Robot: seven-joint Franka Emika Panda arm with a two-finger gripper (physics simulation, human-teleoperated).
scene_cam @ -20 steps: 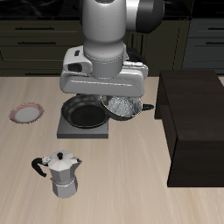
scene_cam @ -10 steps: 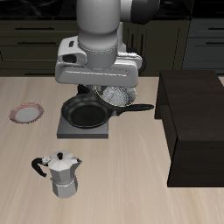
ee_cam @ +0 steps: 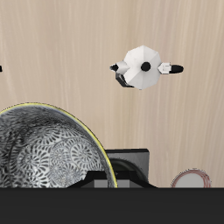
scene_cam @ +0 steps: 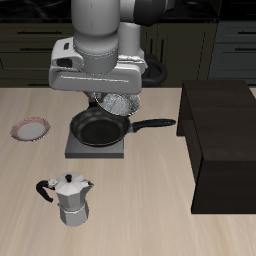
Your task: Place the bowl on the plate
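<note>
Above frying pan [scene_cam: 100, 129], bowl [scene_cam: 118, 102]; plate [scene_cam: 30, 129] apart.

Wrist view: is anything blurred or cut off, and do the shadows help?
Wrist view: sharp, but the bowl is cropped by the frame edge and a black band hides the gripper. Exterior view: soft, faint shadows; the arm hides the top of the bowl; the plate shows clearly.

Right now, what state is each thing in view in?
bowl: lifted off the table, tilted, held in the gripper above the frying pan.
gripper: shut on the bowl.
plate: flat on the table, empty, apart from the rest.
frying pan: on the burner slab, empty, handle pointing toward the dark cabinet.
moka pot: upright, lid closed, near the table's front edge.
</note>
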